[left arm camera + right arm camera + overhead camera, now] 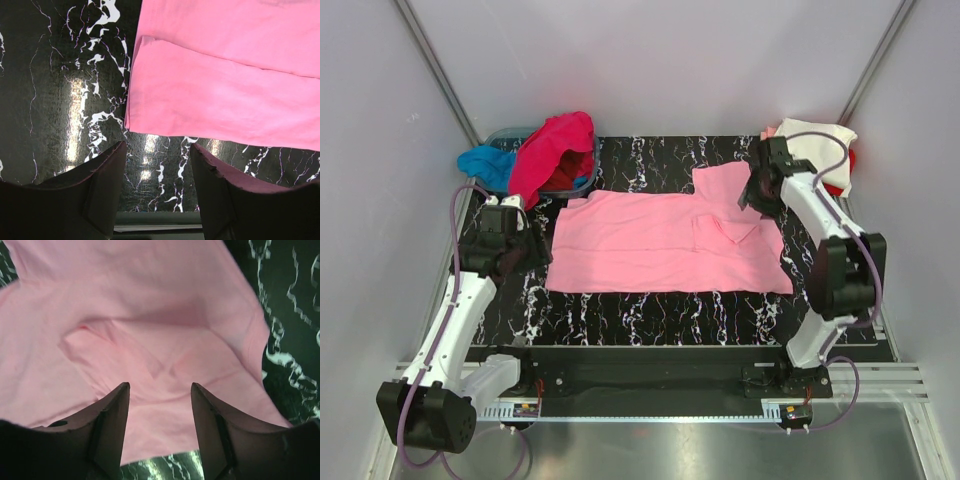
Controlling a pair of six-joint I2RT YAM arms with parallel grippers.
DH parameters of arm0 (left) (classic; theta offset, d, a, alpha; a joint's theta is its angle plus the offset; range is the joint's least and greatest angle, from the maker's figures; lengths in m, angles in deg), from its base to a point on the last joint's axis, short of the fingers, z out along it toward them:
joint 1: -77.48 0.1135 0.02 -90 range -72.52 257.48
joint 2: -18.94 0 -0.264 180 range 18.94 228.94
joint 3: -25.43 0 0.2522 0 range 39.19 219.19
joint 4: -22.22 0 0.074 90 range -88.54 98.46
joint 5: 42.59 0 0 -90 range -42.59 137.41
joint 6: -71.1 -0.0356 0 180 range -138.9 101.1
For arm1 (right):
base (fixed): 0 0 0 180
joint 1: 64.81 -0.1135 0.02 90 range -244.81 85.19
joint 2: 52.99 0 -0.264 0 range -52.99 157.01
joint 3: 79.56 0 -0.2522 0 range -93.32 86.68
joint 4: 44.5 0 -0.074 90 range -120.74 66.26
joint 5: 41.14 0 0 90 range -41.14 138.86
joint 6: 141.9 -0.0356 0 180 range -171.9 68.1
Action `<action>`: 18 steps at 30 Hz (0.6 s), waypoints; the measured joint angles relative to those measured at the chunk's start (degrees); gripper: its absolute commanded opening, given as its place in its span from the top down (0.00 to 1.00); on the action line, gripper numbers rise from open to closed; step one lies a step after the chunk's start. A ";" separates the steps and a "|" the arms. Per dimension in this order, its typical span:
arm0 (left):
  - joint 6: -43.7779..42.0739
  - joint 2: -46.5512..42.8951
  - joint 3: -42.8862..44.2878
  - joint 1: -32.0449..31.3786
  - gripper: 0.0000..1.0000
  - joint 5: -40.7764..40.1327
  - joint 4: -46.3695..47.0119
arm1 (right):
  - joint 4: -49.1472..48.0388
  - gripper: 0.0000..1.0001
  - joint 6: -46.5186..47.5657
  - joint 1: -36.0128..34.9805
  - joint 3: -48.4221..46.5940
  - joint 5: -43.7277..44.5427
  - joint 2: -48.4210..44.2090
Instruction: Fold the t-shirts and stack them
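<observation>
Black white-veined tabletop (650, 312) carries a light pink t-shirt (650, 245) spread flat at centre. Left gripper (157, 146) hangs with jaws wide apart, empty, just beside the shirt's left edge. Right gripper (160, 385), also gaping and empty, hovers over a rumpled sleeve. Hot pink t-shirt (555, 145) and bright blue t-shirt (485, 163) drape a basin (584, 183) back left; a cream white t-shirt (820, 145) lies back right.
</observation>
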 measured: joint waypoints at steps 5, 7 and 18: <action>-0.02 0.00 0.00 0.00 0.42 0.02 0.00 | -2.97 0.41 -1.44 0.20 13.09 -4.96 -6.47; 0.00 0.00 0.00 0.00 0.42 0.02 0.00 | -4.70 0.42 -1.86 0.20 15.65 -7.13 -4.94; 0.00 0.00 0.00 0.00 0.42 0.00 0.02 | -9.11 0.61 -2.25 0.37 14.36 -11.04 2.67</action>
